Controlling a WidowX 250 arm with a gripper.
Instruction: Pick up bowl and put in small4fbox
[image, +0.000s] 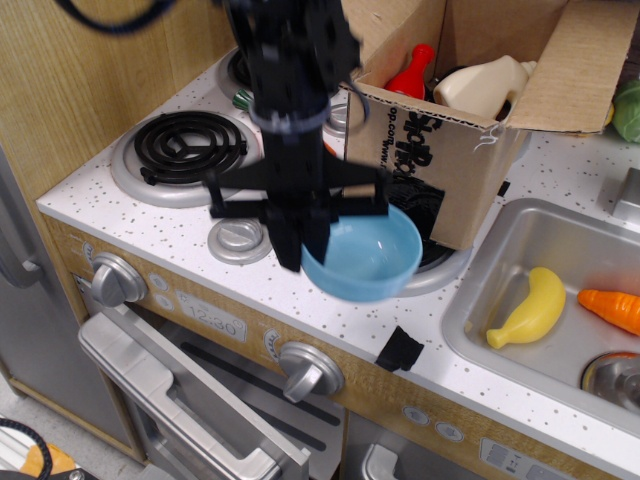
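While the gripper (300, 240) hangs over the front of the stove, its dark fingers (288, 240) are clamped on the left rim of the bowl (365, 255), one finger outside the wall and the other seemingly inside. The bowl is light blue and glossy, tilted a little so its open side faces up and toward the camera, and it is clear of the counter (180, 235), carried in the air just in front of the box (440, 150). The box stands behind and to the right of the bowl, on the counter beside the sink (520, 250), with its flaps open and black lettering and a black patch on its front. Inside it show a red bottle top (412, 70) and a cream jug (485, 88).

Below the bowl, part of a burner (435, 265) peeks out next to the box's lower corner. A second burner (190, 150) with a black coil lies to the left, and a small grey round cap (238, 240) sits on the counter just left of the fingers. A black scrap (400, 348) lies at the counter's front edge, below and right of the bowl. In the sink rest a banana (530, 310) and a carrot (612, 308), apart from each other. Two silver knobs (118, 280) line the stove front.
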